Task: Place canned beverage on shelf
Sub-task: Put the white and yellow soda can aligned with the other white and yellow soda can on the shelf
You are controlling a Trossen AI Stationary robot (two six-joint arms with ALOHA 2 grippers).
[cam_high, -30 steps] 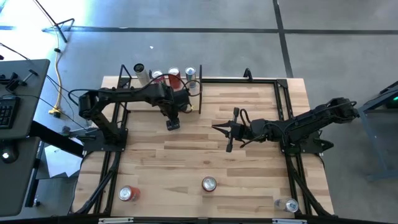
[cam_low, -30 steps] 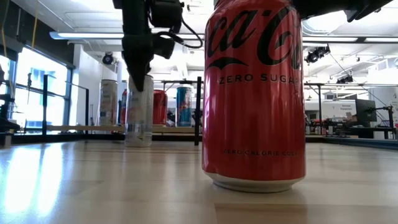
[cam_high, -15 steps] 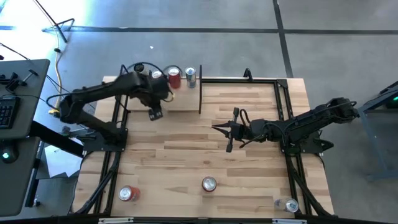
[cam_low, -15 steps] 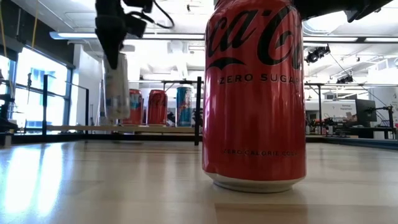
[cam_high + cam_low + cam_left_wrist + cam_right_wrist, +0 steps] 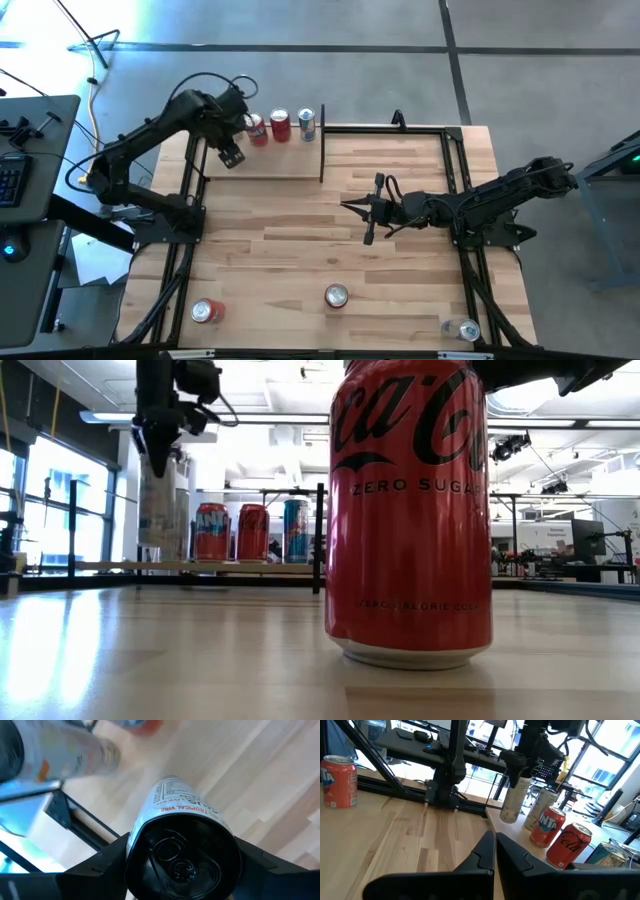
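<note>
My left gripper [image 5: 232, 155] is shut on a slim white can [image 5: 155, 500] and holds it over the left end of the shelf [image 5: 280, 165], a pale board with black rod frames at the table's far left. On the shelf's far side stand an orange can [image 5: 211, 532], a red can [image 5: 252, 532] and a blue can [image 5: 296, 530]. Another white can [image 5: 180, 510] stands just behind the held one. My right gripper [image 5: 352, 207] is shut and empty over the middle of the table. My left gripper pinches the white can's side wall just below its top rim [image 5: 142, 840] between its two fingers [image 5: 95, 867], one on each side. The fingers come from above, pointing down. The can hangs nearly upright below them, its bottom [image 5: 155, 545] a little clear of the shelf board.
A big red cola can [image 5: 410, 510] stands near the table's front edge [image 5: 336, 296]. A red can [image 5: 207, 311] stands at the front left and a silver one [image 5: 465, 329] at the front right. The shelf's black end frame [image 5: 322, 150] stands at its right end.
My left gripper has carried the white can from the table's bare wood in front of the shelf toward the far left, raising it. The can, earlier low by the tabletop, now hangs over the shelf's left end. My right arm has kept still.
</note>
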